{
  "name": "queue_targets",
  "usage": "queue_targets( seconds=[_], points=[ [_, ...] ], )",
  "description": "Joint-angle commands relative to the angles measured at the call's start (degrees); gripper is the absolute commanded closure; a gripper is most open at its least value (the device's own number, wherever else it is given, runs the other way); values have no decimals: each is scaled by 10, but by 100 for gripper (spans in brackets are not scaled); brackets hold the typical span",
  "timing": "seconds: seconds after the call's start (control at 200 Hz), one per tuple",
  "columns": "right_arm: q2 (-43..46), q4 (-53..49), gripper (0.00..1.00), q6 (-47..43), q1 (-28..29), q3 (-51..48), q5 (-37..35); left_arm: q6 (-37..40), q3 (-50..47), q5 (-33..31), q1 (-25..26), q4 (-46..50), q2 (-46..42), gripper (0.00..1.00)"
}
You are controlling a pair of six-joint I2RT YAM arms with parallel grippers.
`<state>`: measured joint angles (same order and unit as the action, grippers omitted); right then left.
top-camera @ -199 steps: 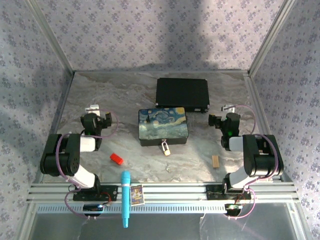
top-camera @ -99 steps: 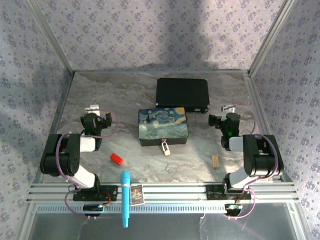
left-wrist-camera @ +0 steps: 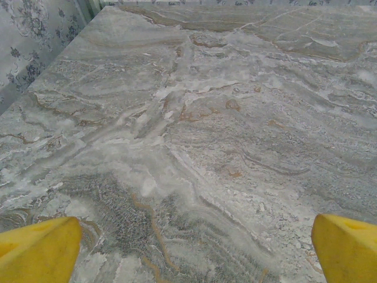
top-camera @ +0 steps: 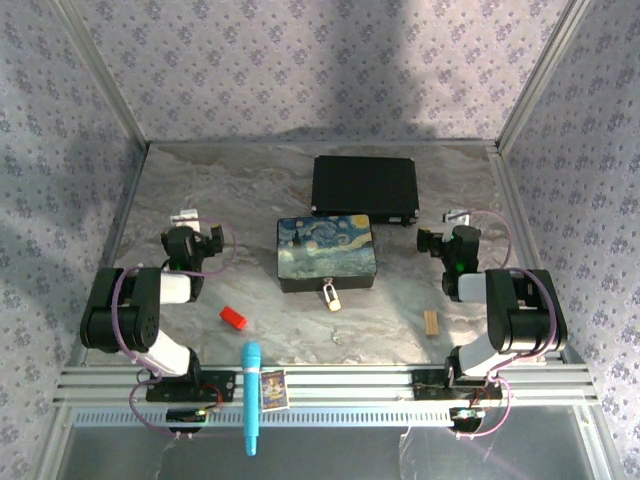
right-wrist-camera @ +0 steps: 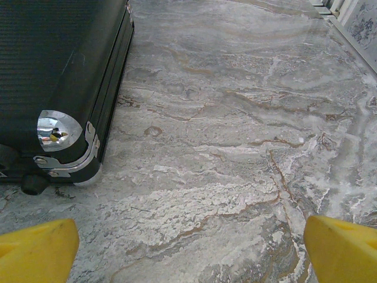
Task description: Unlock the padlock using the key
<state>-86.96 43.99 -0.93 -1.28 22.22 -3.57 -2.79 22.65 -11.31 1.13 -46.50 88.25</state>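
Note:
The tiny brass padlock [top-camera: 331, 296] with its silver shackle hangs at the front edge of the starry-night painted box [top-camera: 325, 251] in the middle of the table. I cannot make out a key. My left gripper [top-camera: 186, 218] rests folded back at the table's left side, well apart from the box. Its yellow fingertips [left-wrist-camera: 38, 250] stand wide apart over bare marble, so the left gripper [left-wrist-camera: 194, 253] is open and holds nothing. My right gripper [top-camera: 458, 217] sits at the right side. The right gripper [right-wrist-camera: 191, 250] is also open and holds nothing.
A black case [top-camera: 364, 187] lies behind the box, and its chrome corner [right-wrist-camera: 59, 132] is near my right gripper. A small red piece [top-camera: 233, 318], a pale wooden block [top-camera: 431, 322], a blue pen-like tool [top-camera: 250, 395] and a small card [top-camera: 273, 388] lie toward the front.

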Motion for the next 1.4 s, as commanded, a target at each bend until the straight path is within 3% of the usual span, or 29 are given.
queue_targets(
  seconds=[0.0, 0.38, 0.515, 0.64, 0.745, 0.825, 0.894, 1.054, 1.124, 1.219, 1.399],
  points=[
    [0, 9, 1, -7, -4, 7, 6, 2, 4, 8, -3, -16, -2, 0],
    [15, -27, 1, -7, -8, 21, 20, -2, 2, -3, -3, -6, -18, 0],
    [48, -46, 1, -9, -6, 18, 18, -3, -18, -14, -3, 1, -72, 0],
    [134, -134, 1, 0, 2, 27, -2, -11, -6, -20, -2, 87, -168, 0],
    [215, -236, 1, 45, -1, 51, 3, -82, 39, -15, -2, 226, -257, 0],
    [261, -355, 1, 160, -10, 87, -20, -194, 70, -10, -2, 321, -310, 0],
    [278, -425, 1, 185, -29, 113, 49, -290, 83, 18, -3, 375, -343, 0],
    [319, -499, 1, 193, -15, 136, 177, -422, 86, 164, 1, 433, -374, 0],
    [327, -561, 1, 190, 12, 157, 173, -447, 98, 197, 24, 490, -372, 0],
    [334, -636, 2, 189, 59, 172, 175, -448, 112, 180, 87, 567, -375, 0],
    [357, -689, 8, 228, 195, 148, 149, -506, 79, 177, 222, 567, -395, 4]
  ],
)
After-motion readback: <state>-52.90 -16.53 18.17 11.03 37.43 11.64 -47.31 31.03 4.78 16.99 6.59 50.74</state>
